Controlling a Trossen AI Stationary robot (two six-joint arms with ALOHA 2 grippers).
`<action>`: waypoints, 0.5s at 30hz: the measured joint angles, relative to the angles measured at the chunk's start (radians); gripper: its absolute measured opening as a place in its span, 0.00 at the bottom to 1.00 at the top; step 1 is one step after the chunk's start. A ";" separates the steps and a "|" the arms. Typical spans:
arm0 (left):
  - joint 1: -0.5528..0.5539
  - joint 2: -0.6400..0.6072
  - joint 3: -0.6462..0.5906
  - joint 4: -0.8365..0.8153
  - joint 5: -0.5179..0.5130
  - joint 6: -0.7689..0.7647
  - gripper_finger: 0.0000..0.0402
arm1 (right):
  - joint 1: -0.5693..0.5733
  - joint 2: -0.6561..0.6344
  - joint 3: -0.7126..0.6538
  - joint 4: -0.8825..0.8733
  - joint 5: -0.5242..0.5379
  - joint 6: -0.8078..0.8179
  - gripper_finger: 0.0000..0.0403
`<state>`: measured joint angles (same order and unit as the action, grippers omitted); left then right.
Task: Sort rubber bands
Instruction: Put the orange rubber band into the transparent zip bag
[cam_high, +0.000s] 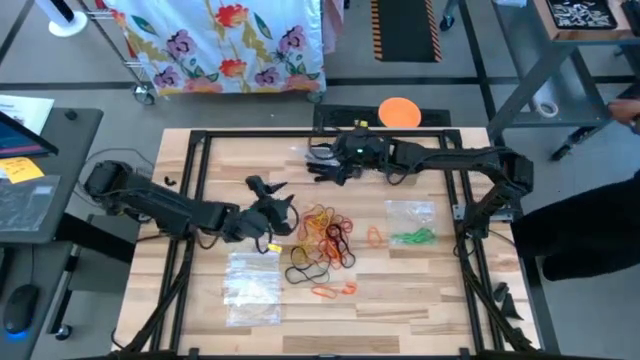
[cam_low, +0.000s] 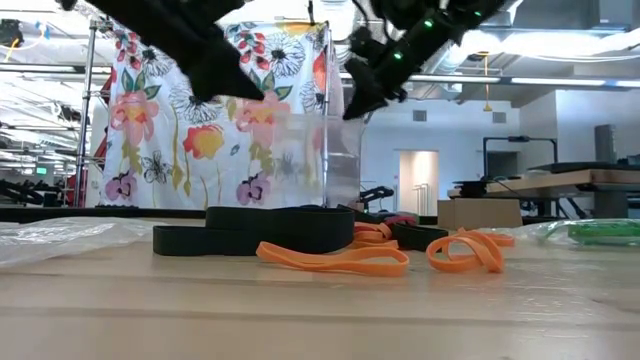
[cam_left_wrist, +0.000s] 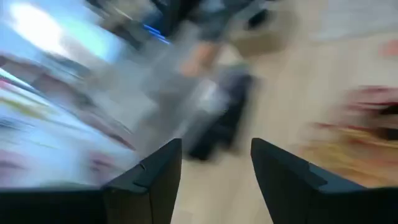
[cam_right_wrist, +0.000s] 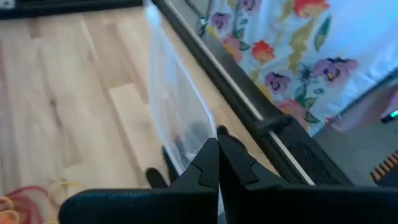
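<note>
Sorting's barely started: green bands (cam_high: 412, 238) already sit in a bag (cam_high: 410, 212) on the right, but most bands (cam_high: 322, 235) are heaped mid-surface (cam_high: 420, 290). Left gripper (cam_high: 272, 222) hovers beside the heap, fingers spread; right gripper (cam_right_wrist: 217, 163) has its fingers pinching a clear bag (cam_right_wrist: 177, 109) at the far edge. No readable writing anywhere.

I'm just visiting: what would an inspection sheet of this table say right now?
Surface: wooden table, black frame.
Job's things: rubber bands piled mid-table; green ones in a clear bag.
Clutter: clear bags, front left.
Claws: left claw open beside the pile, holding nothing; right claw shut on a clear bag, raised at the far edge.
Cables: black ones along the arms.
Surroundings: floral cloth, orange disc.
</note>
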<state>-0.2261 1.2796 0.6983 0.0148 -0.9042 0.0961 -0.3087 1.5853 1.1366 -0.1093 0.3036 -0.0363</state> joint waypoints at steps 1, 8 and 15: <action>0.013 -0.007 0.000 -0.042 0.097 -0.072 0.48 | -0.003 -0.020 -0.036 0.025 0.007 0.012 0.00; 0.051 0.084 -0.054 0.151 0.582 -0.191 0.48 | 0.035 -0.104 -0.192 0.107 0.025 0.092 0.00; 0.051 0.292 -0.055 0.262 0.618 -0.190 0.48 | 0.096 -0.105 -0.210 0.123 0.096 0.114 0.00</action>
<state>-0.1753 1.5712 0.6434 0.2764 -0.2864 -0.0943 -0.2124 1.4800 0.9264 0.0137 0.3997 0.0782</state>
